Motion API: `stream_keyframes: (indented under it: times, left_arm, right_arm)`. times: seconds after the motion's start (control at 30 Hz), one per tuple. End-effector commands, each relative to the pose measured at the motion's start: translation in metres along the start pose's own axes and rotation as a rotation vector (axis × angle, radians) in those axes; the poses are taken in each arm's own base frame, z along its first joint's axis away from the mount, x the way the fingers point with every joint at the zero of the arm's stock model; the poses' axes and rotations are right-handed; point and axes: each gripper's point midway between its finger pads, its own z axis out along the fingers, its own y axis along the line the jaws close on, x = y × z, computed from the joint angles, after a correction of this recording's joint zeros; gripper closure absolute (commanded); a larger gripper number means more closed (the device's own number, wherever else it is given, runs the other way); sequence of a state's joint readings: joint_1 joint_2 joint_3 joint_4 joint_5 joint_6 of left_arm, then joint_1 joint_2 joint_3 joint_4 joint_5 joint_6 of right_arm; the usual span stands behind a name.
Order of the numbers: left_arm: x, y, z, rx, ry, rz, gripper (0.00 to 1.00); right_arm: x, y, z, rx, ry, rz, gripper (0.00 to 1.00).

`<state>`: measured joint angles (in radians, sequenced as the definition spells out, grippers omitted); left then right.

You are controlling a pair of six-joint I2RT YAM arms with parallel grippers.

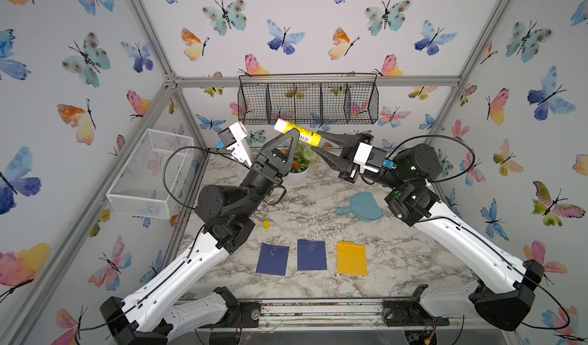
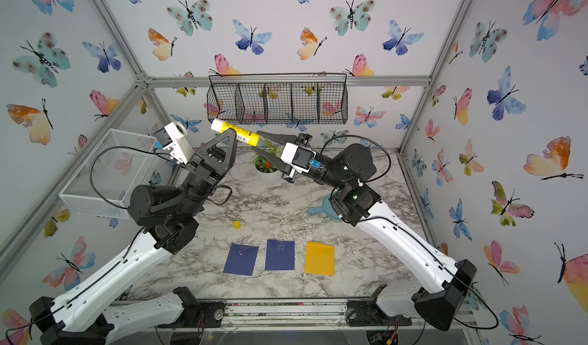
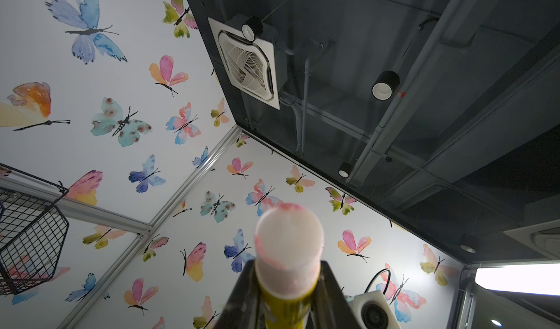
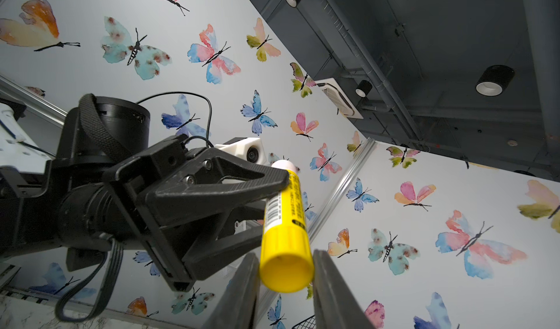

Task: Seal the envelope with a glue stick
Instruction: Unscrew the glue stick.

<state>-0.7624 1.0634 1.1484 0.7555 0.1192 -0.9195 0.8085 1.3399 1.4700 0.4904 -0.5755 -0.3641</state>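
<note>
Yellow glue stick [image 1: 307,137], yellow envelope [image 1: 351,258], grey-veined marble table [image 1: 397,254], butterfly-print walls [image 1: 318,25]

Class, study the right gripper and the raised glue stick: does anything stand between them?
Nothing visible does. The right gripper has its jaws on either side of the yellow end of the glue stick, with only air between; whether they touch it is unclear. The left gripper clamps the glue stick nearer its white tip, clear of that end.

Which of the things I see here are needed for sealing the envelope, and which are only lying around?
For the job: glue stick held by the left gripper, small yellow cap, two navy envelopes, yellow envelope.
Lying about: potted plant, blue dustpan, white mesh basket, black wire basket.
</note>
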Motion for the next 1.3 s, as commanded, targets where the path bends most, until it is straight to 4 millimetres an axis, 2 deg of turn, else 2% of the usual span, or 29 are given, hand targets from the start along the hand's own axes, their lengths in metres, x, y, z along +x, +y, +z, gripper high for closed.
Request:
stream_keyframes:
  times: [0.0, 0.07, 0.2, 0.33, 0.53, 0.7, 0.87, 1.0, 1.1, 1.2, 1.27]
  left_arm:
    - [-0.004, -0.009, 0.001, 0.027, -0.009, -0.001, 1.0]
    - [-0.004, -0.009, 0.001, 0.029, -0.009, 0.002, 1.0]
    - [-0.003, -0.008, 0.001, 0.025, -0.005, 0.032, 1.0]
    - [-0.002, -0.011, -0.001, 0.053, -0.011, 0.099, 1.0]
    - [0.003, -0.033, 0.0, 0.195, -0.001, 0.306, 1.0]
    - [0.024, -0.072, 0.002, 0.419, 0.109, 0.543, 1.0]
    - [0.055, -0.115, -0.021, 0.762, 0.241, 0.717, 1.0]
    - [0.075, -0.138, -0.046, 1.013, 0.393, 0.768, 1.0]
    - [0.082, -0.144, -0.059, 1.111, 0.475, 0.795, 1.0]
    - [0.086, -0.141, -0.061, 1.114, 0.509, 0.845, 1.0]
    - [0.084, -0.139, -0.057, 1.064, 0.488, 0.88, 1.0]
  right_arm:
    - [-0.013, -0.009, 0.001, 0.022, -0.023, 0.046, 0.69]
    - [-0.011, -0.009, 0.001, 0.022, -0.015, 0.067, 0.76]
    - [-0.011, -0.01, -0.002, 0.035, -0.005, 0.136, 0.81]
    - [-0.012, -0.006, -0.006, 0.024, -0.015, 0.35, 0.84]
    - [-0.032, 0.02, -0.013, -0.155, -0.107, 0.844, 0.88]
    - [-0.044, 0.029, -0.019, -0.259, -0.139, 1.156, 0.95]
    - [-0.053, 0.035, -0.024, -0.324, -0.147, 1.285, 0.96]
    - [-0.05, 0.044, -0.026, -0.385, -0.125, 1.348, 0.95]
    - [-0.051, 0.05, -0.029, -0.425, -0.123, 1.353, 0.96]
    - [-0.055, 0.053, -0.031, -0.444, -0.125, 1.335, 0.96]
    - [-0.058, 0.053, -0.032, -0.453, -0.131, 1.319, 0.89]
